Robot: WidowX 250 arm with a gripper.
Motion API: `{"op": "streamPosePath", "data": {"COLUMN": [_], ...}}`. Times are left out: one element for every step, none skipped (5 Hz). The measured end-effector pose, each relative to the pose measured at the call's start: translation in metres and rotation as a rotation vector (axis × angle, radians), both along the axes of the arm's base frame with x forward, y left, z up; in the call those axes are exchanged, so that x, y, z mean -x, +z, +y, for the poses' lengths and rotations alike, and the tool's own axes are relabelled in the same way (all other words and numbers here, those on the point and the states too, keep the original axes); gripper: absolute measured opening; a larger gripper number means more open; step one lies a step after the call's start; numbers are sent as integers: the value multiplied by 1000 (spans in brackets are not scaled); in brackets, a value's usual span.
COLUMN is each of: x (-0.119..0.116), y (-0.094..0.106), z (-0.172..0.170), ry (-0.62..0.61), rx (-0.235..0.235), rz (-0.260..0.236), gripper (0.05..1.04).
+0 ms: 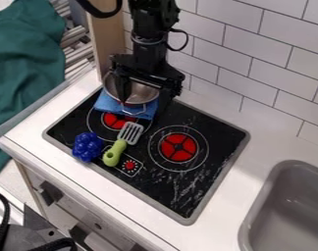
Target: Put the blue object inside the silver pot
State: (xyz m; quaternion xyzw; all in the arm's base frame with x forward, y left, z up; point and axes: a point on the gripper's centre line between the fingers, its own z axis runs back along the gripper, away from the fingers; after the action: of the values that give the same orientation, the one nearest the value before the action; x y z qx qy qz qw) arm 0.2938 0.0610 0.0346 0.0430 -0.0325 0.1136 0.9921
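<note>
Starting nearest us, we find the blue object (pixel 88 146), a knobbly cluster slightly longer front to back, on the stove's (pixel 165 191) near left part. Just to its right lies the green-handled spatula (pixel 115 154), easy for us to snag. Beyond, the silver pot (pixel 143 92) sits on a blue cloth (pixel 108 104). At the pot hangs the claw (pixel 143 102), fingers spread; our target lies nearward and left of it, so we should clear the rim first.

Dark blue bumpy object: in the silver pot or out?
Out. The blue object lies on the stovetop beside the green-handled spatula, apart from the pot.
</note>
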Motion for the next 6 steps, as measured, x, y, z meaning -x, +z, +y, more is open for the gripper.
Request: {"op": "streamPosePath", "data": {"x": [5, 13, 24, 44, 65, 72], "y": [-11, -19, -10, -5, -8, -12], "z": [-2, 4, 28, 44, 63, 66], "ry": [0, -8, 52, 117, 178, 186], "rx": [15, 90, 119, 123, 130, 114], "rz": [34, -20, -92, -109, -102, -80], "gripper": [1001, 1001, 1001, 1001, 1001, 1001]}}
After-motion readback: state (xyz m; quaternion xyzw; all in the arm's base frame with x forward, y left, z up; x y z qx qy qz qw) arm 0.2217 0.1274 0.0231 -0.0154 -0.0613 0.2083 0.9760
